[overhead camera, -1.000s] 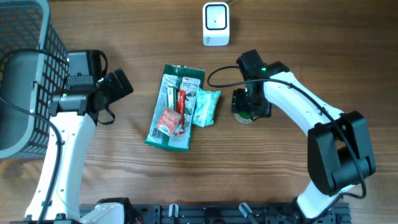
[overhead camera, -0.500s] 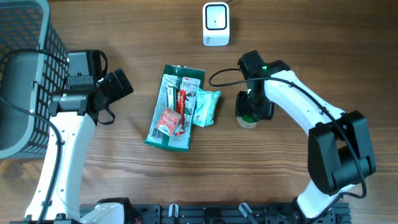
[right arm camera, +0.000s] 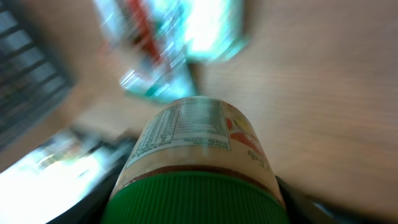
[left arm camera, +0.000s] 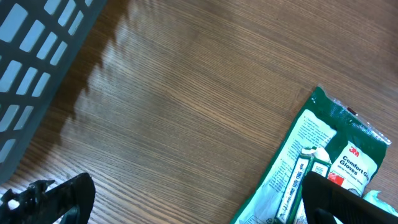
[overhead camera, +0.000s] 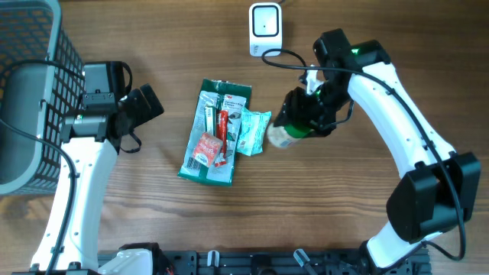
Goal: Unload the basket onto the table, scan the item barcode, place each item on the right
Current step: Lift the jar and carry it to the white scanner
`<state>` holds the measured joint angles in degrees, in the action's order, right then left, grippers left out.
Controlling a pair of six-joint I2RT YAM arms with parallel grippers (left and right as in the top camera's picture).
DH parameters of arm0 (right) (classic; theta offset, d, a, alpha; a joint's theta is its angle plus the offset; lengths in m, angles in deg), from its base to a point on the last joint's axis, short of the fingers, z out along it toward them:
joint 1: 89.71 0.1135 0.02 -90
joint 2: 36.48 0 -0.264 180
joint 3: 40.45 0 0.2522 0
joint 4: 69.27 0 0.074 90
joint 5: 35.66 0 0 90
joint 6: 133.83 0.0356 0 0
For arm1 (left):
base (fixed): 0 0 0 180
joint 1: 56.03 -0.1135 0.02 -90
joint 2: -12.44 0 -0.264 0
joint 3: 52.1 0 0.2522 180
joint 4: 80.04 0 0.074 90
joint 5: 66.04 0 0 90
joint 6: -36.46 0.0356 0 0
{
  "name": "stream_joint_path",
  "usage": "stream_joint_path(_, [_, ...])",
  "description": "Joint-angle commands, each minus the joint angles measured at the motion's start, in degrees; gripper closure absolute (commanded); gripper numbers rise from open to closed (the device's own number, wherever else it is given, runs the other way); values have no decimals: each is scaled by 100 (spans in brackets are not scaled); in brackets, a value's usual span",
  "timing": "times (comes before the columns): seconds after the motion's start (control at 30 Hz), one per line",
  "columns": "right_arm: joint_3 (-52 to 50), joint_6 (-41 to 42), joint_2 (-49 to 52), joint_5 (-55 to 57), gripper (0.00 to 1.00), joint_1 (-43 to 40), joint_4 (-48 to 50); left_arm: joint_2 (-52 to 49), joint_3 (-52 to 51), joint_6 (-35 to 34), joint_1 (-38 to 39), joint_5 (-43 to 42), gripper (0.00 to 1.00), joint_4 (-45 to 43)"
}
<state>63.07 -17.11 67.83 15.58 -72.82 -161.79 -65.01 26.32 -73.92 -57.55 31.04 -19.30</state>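
The right end effector is clamped across the lid end of a small jar with a green screw lid and a pale printed label. Its fingers are partly spread to the jar's width. Seen from overhead, the jar sticks out of the end effector toward the lower left and is tipped well off upright. Its base end appears just beside the small teal foil packet. The right wrist view shows the green lid nearest the camera, seated between the two dark fingers. The label's fine-print panel faces up, and everything beyond the jar is blurred. The jar's base is held clear of the wooden bench.

The white box-shaped barcode scanner stands at the far edge of the bench, well apart from the jar. A large green flat retail pack lies to the left of the teal packet.

The left end effector sits with its fingers wide apart, gripping nothing, between the grey mesh basket and the green pack.
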Motion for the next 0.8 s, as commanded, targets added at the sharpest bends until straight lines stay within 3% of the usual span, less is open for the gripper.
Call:
stream_joint_path(0.0, [131,785,-173,-1917,96,17,-258,-13,28,66,-26,52,0,4])
stream_joint_path(0.3, [131,1095,-173,-2577,96,17,-339,-13,28,63,-26,52,0,2])
stream_joint_path(0.63, [131,1095,-173,-2490,96,17,-190,-13,28,63,-26,52,0,2])
stream_joint_path(0.7, [131,1095,-173,-1991,96,17,227,-13,28,66,-26,50,0,4])
stream_joint_path(0.77, [131,1054,-173,-516,96,17,866,-13,28,66,-26,50,0,2])
